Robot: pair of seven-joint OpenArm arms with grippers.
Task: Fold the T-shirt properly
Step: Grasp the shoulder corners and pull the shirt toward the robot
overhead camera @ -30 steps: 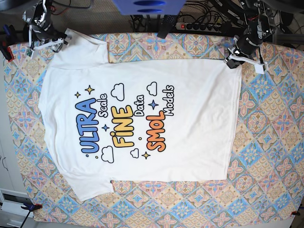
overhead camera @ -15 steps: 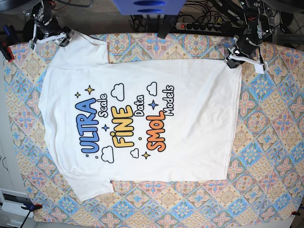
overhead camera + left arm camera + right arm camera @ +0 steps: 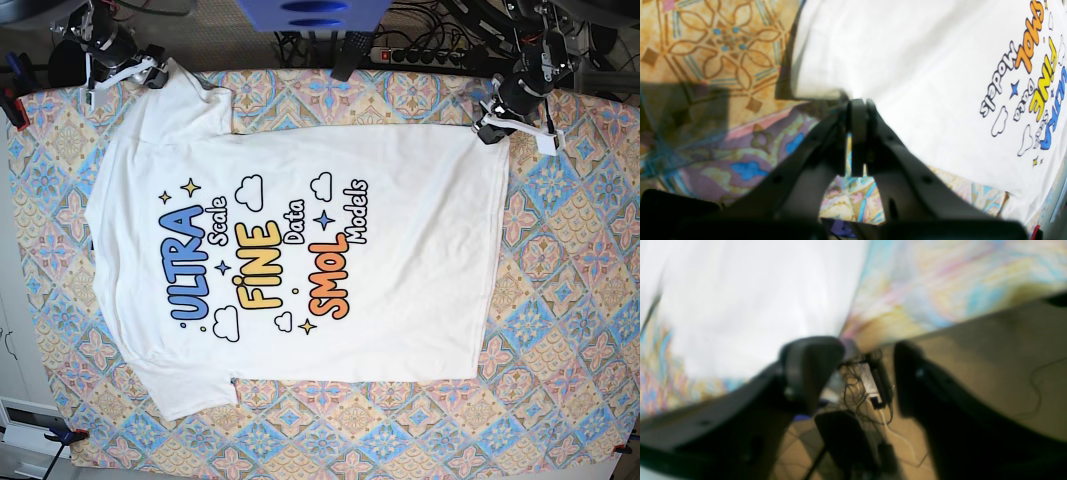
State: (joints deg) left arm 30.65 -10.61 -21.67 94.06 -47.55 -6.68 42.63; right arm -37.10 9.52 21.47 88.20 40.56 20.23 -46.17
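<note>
1. The T-shirt lies spread flat and print side up on the patterned tablecloth. Its hem is toward the right of the base view, and its collar end and sleeves are toward the left.

2. The left gripper sits at the far right corner of the shirt, on the hem. In the left wrist view its jaws are pressed fully together at the cloth's corner edge. Whether fabric is actually pinched between the tips cannot be told, since the corner appears just beyond them.

3. The right gripper is at the far left, by the far sleeve. In the right wrist view its fingers stand apart with nothing between them. That view is blurred, and only cables and the floor show through the gap.

4. Judged from this, no fold has been made yet. The step in hand looks like taking hold of the far edge of the shirt at both ends.

5. The next move probably calls for the right gripper to settle on the sleeve or shoulder edge and close. Both arms could then lift and carry the far edge toward the near side together, keeping the cloth taut so that it does not bunch.
</note>
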